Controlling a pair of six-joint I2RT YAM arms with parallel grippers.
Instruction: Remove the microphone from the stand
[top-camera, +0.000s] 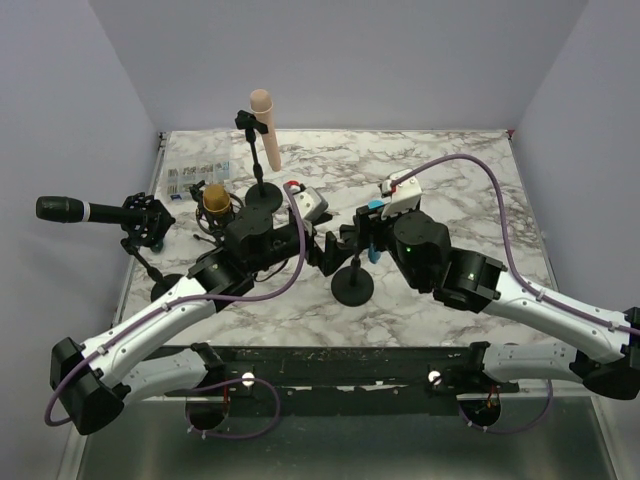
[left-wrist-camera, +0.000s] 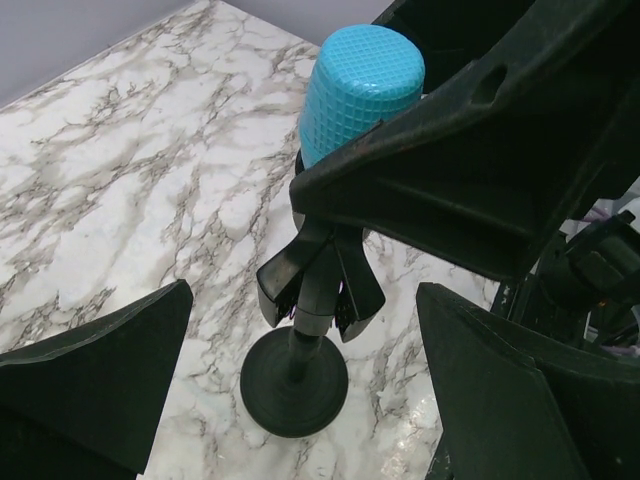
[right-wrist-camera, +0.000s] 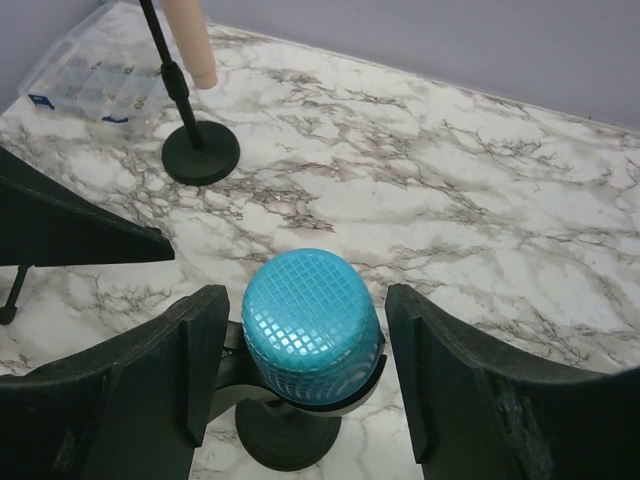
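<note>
At surface (right-wrist-camera: 500, 200) centre: right gripper (right-wrist-camera: 307, 295) jaws open either side of blue microphone (right-wrist-camera: 312, 325) on stand (left-wrist-camera: 295, 385); left gripper (left-wrist-camera: 303, 300) jaws wide, empty. Parts box (top-camera: 190, 183) label unreadable.

Robot lab test cell: marble-look table (top-camera: 330, 160) boxed in by bare lilac walls (top-camera: 400, 60)

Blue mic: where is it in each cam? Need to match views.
Top external: blue microphone at centre, only a sliver showing beside the right hand.
Left wrist: top centre, head up on its stand.
Right wrist: bottom centre, inside the open right hand.
Shared landmark: the round black stand base below it.
</note>
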